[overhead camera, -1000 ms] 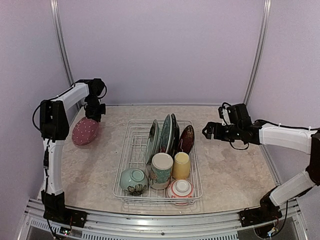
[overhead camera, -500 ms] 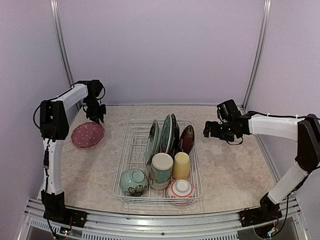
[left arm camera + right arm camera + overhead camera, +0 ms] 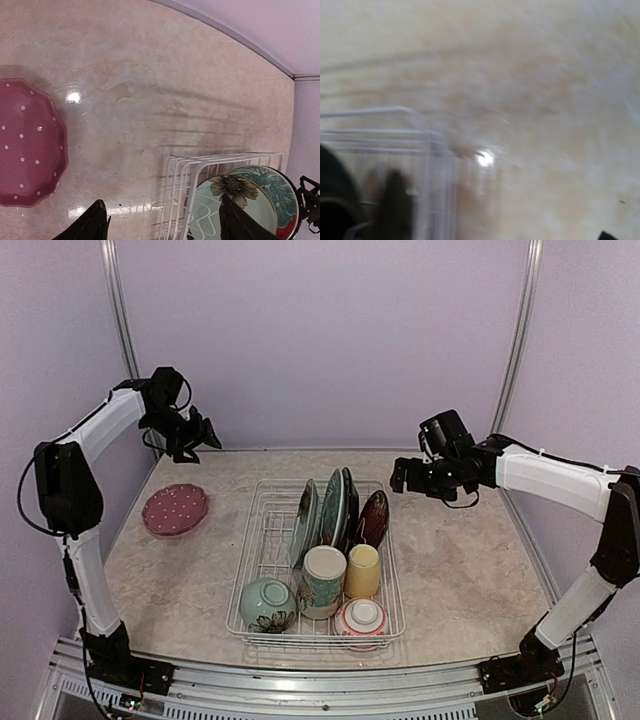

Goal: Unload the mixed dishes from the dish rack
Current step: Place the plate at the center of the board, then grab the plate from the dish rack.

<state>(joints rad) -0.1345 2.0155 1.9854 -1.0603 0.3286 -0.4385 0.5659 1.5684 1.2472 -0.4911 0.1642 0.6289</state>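
Top external shows me one pink plate (image 3: 175,510) out on the surface (image 3: 460,560), left of frame. Plates (image 3: 333,505), two cups (image 3: 362,570) and two bowls (image 3: 267,602) wait in the rack (image 3: 270,540), mid-frame. Left gripper (image 3: 205,435) and right gripper (image 3: 400,477) hang open, empty.

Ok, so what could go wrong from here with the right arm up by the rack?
1. The red floral plate stands close beside the dark-rimmed plate; the open right gripper, if it goes for one, might knock the other.
2. The yellow cup and tall mug sit just in front of them; a plate swung out low could clip them.
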